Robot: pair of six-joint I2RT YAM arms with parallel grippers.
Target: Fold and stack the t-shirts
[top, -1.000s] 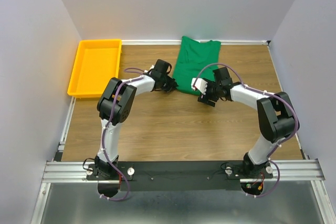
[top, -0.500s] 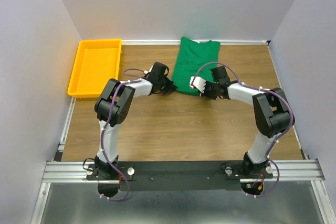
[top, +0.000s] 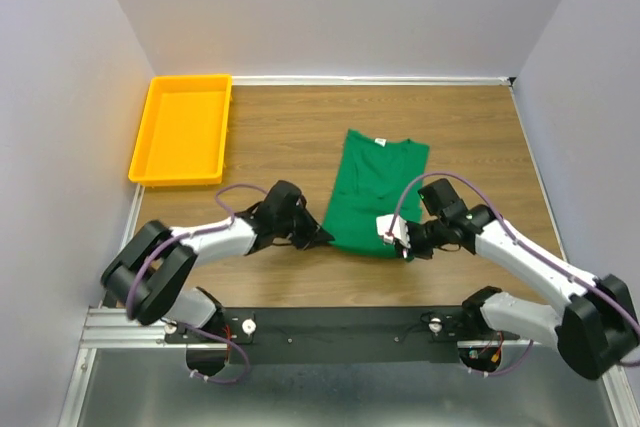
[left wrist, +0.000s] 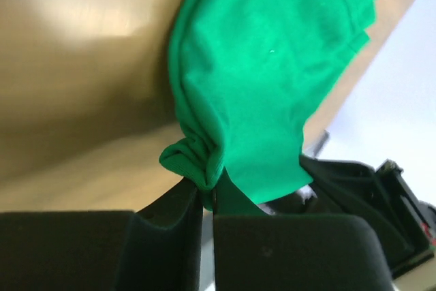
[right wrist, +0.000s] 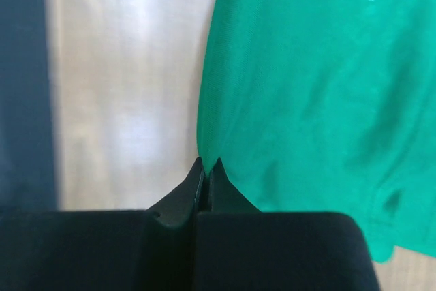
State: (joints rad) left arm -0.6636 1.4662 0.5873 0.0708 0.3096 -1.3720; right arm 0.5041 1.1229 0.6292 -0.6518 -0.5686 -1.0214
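Low in the middle of the overhead view, the green t-shirt (top: 380, 187) lies on the wooden table (top: 270, 127), with its collar and white neck label (top: 379, 142) toward the top of the frame and its hem toward the bottom. My left gripper (top: 318, 238) is clenched on the hem's left corner, and the wrist view shows a bunched knot of cloth pinched between the fingers. My right gripper (top: 398, 239) is clamped on the right corner, with only a sliver of fabric edge caught at the tips.

The shirt looks narrowed lengthwise already, so I judge the step in hand is carrying the hem up to the collar. To do it well, I'd raise both corners together, just clear of the table. I'd hold them level and evenly spaced so the hem is taut but not stretched, then lay it squarely on the collar. The right grip looks shallow, so I'd go slowly; a slip there would skew the fold. The yellow tray (top: 185, 127) at upper left sits well apart.
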